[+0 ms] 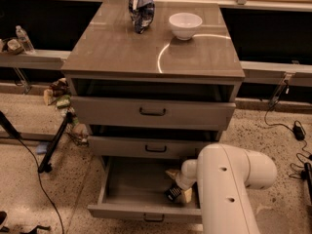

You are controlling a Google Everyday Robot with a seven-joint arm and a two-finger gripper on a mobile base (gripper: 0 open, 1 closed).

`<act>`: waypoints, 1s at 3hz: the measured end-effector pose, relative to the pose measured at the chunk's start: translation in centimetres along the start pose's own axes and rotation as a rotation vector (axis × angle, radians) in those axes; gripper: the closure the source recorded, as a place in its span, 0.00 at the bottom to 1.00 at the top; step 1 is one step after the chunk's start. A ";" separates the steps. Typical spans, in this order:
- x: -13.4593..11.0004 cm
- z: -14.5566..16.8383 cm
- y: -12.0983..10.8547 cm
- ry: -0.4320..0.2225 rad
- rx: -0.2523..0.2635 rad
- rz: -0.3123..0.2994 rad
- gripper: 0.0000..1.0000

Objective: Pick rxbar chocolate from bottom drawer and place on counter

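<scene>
Pick step in hand: the gripper (179, 186) is down inside the open bottom drawer (141, 212), near its right front corner. The rxbar chocolate (172, 194) sits at the gripper's tip (held or not, cannot tell). Next it needs a sure hold, then a lift clear of the drawer front to the counter (122, 48) well above the gripper. Left of the gripper, plain grey drawer floor. The counter holds a white bowl (185, 25) and a bag (141, 9).

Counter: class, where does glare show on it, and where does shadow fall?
Camera view: a bright curved glare streak crosses the counter beside the bowl; the bottom drawer, with the gripper inside at its right, lies in shade.
</scene>
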State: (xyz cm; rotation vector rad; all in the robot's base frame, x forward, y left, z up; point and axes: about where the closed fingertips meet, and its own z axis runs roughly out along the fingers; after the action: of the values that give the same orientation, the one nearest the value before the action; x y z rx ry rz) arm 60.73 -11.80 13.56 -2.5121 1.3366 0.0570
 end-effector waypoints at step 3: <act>-1.1 2.2 -0.1 -0.001 -0.086 -0.056 0.02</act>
State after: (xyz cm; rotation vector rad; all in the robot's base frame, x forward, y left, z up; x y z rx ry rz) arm 60.47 -10.26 11.62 -2.6188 1.2884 0.1051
